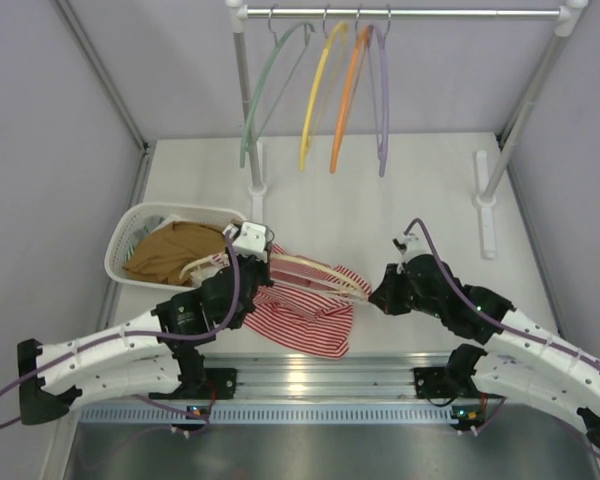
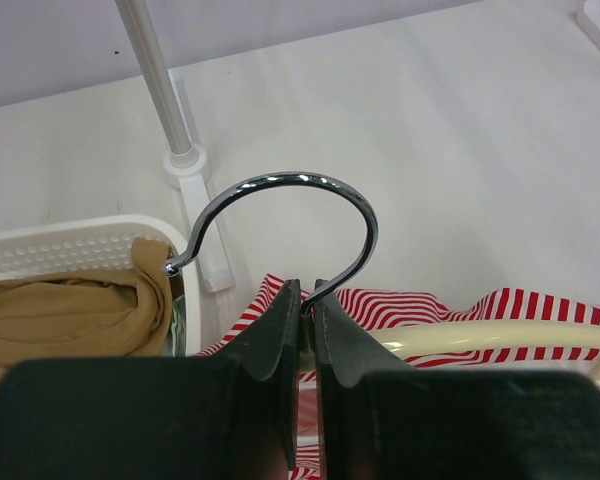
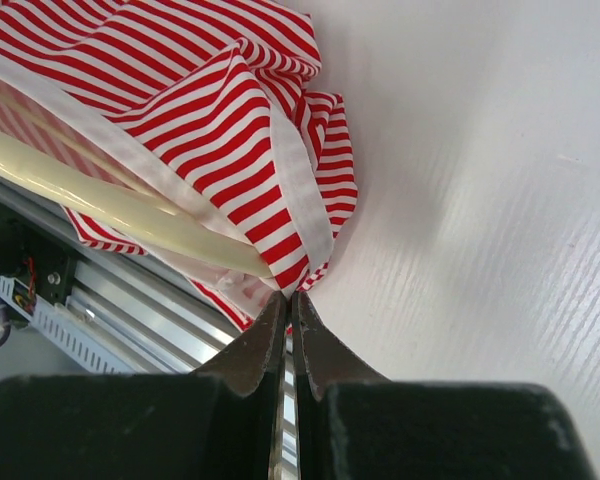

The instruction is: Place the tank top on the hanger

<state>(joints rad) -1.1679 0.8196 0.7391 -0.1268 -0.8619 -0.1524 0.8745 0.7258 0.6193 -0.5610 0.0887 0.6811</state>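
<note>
The red-and-white striped tank top [image 1: 305, 315] hangs bunched between my arms, draped over the pale cream hanger [image 1: 310, 270]. My left gripper [image 1: 263, 262] is shut on the hanger at the base of its metal hook [image 2: 280, 180]; the jaws [image 2: 307, 290] meet around the wire, and the cream arm [image 2: 480, 337] runs right over the stripes [image 2: 500, 305]. My right gripper [image 1: 372, 292] is shut on the tank top's white-trimmed edge [image 3: 295, 200], with its fingertips [image 3: 291, 298] pinching the fabric beside the end of the hanger arm [image 3: 110, 205].
A white basket [image 1: 130, 235] at the left holds a tan-brown garment [image 1: 175, 250]. At the back a rack rail [image 1: 400, 13] carries green [image 1: 265, 90], golden-yellow [image 1: 318, 95], orange [image 1: 348, 95] and purple [image 1: 382, 100] hangers. Its posts [image 1: 245, 110] [image 1: 520, 110] stand on the table. A metal rail [image 1: 320, 375] runs along the near edge.
</note>
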